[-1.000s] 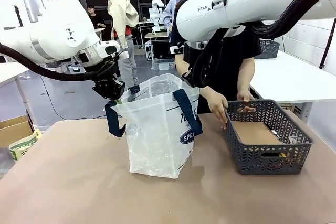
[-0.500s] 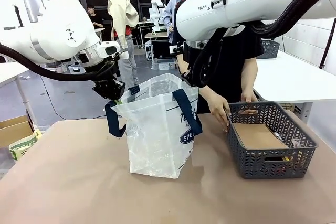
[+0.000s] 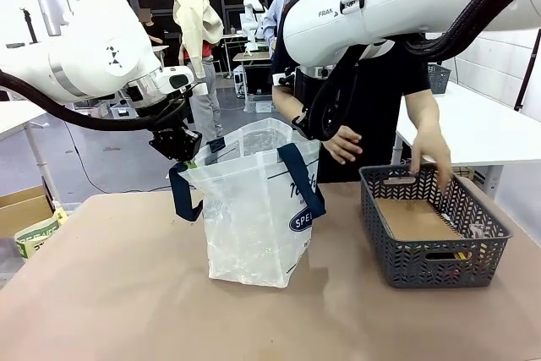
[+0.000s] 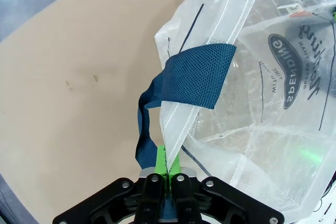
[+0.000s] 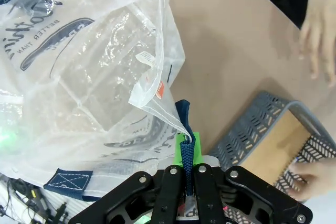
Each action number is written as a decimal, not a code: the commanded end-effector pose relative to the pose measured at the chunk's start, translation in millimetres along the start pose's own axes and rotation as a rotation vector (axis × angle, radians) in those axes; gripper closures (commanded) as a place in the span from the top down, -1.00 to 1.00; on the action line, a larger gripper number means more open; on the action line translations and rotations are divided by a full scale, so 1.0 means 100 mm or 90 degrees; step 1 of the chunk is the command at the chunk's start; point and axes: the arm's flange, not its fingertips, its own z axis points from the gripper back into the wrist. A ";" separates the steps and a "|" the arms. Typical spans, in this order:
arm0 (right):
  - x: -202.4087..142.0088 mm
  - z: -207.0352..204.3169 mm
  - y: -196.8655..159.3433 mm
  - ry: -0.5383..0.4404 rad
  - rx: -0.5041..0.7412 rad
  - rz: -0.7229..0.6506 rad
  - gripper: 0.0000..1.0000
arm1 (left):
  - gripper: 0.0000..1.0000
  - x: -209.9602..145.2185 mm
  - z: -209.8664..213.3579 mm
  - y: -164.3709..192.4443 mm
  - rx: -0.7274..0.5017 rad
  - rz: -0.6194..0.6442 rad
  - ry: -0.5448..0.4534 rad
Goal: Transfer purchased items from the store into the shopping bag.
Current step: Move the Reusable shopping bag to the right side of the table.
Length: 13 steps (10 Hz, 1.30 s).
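Now the left gripper (image 4: 168, 157) is pinched shut on the rim of the shopping bag (image 3: 254, 209) at frame centre, and the right gripper (image 5: 186, 148) grips the opposite rim. Compared with earlier, the person's hand (image 3: 342, 143) has lifted off the basket (image 3: 423, 255) at lower right.

The clear shopping bag's (image 4: 252, 77) rim is pinched between the left gripper's (image 4: 168, 167) green pads above the tan table (image 4: 68, 87).
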 end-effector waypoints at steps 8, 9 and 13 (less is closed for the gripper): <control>0.00 -0.02 -0.01 -0.002 -0.001 -0.002 -1.00 | -1.00 0.01 0.01 0.01 0.000 0.003 -0.002; 0.00 -0.02 -0.01 -0.002 -0.001 -0.002 -1.00 | -1.00 0.01 0.01 0.01 0.000 0.003 -0.002; 0.00 -0.02 -0.01 -0.002 -0.001 -0.002 -1.00 | -1.00 0.01 0.01 0.01 0.000 0.003 -0.002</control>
